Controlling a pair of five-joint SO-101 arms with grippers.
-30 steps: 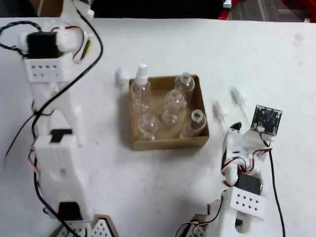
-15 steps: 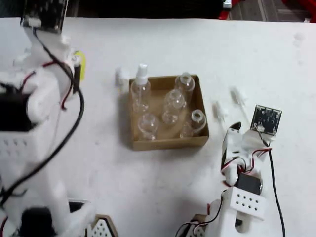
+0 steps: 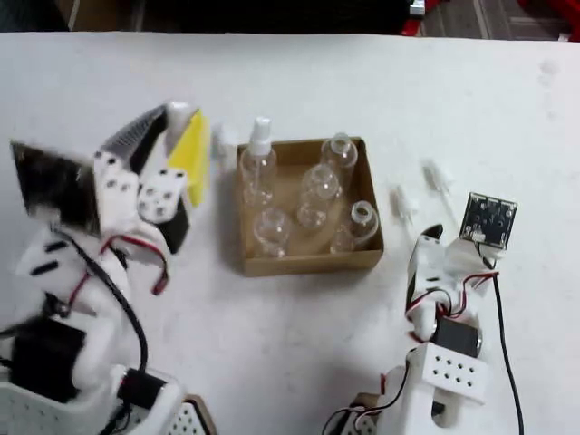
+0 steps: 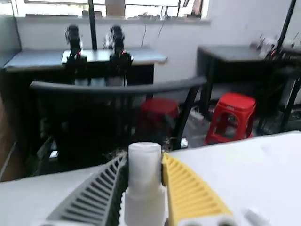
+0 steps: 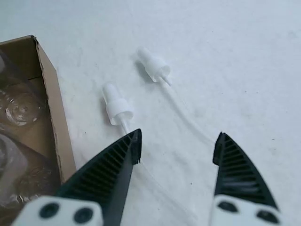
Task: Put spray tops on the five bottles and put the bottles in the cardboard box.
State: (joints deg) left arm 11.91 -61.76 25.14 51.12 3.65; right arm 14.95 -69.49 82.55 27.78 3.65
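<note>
The cardboard box sits mid-table with several clear bottles upright in it; one bottle at its far left corner wears a white spray top, the others are uncapped. My left gripper is left of the box, raised and tilted, shut on a white spray top between its grey and yellow fingers. Another white spray top lies by the box's far left corner. My right gripper is open above the table right of the box, just short of two loose spray tops with thin tubes.
The two loose tops show right of the box. The right arm's base stands at the near edge. Beyond the far table edge are a dark chair back and a red stool.
The left arm has swung down and toward the box with the spray top in its gripper, now pointing up and outward. The right arm and the bottles have not moved.
</note>
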